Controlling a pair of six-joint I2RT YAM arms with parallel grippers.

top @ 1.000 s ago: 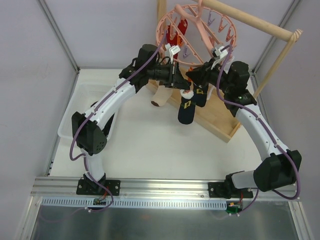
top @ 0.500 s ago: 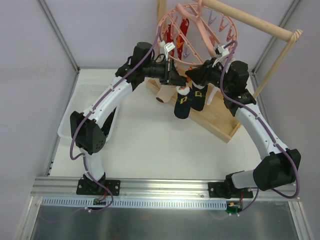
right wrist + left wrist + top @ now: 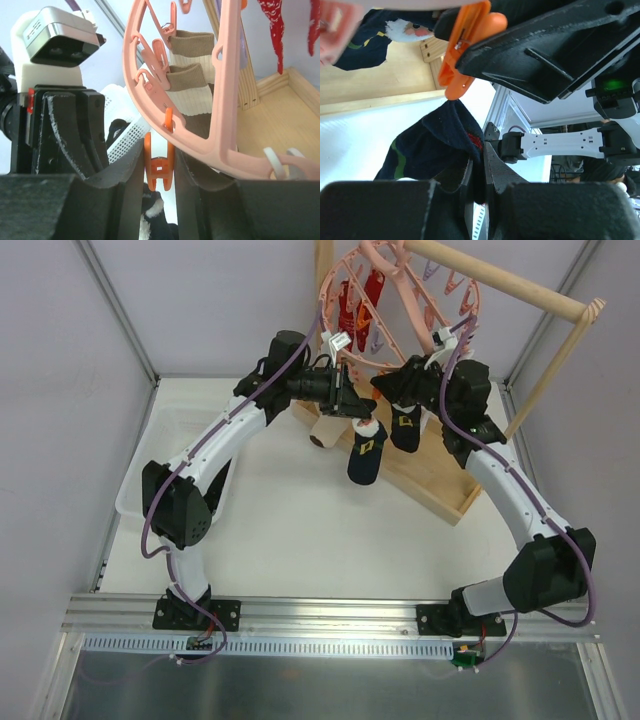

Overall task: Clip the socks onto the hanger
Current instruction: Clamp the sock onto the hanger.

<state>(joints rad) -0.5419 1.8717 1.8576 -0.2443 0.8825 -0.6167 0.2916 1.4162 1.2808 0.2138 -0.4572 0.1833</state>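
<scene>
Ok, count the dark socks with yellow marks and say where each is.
2. One sock hangs pinched in the left gripper; the other sock hangs beside it, under the right gripper. More may be hidden behind the arms.

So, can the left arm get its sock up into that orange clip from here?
Probably yes: the orange clip hangs just above the sock in the left gripper with nothing between, and the right gripper pinches that clip.

White bin [image 3: 172, 426] sits left of wooden stand [image 3: 441, 486].

overhead, close wrist views; hanger [image 3: 222, 100] shared
</scene>
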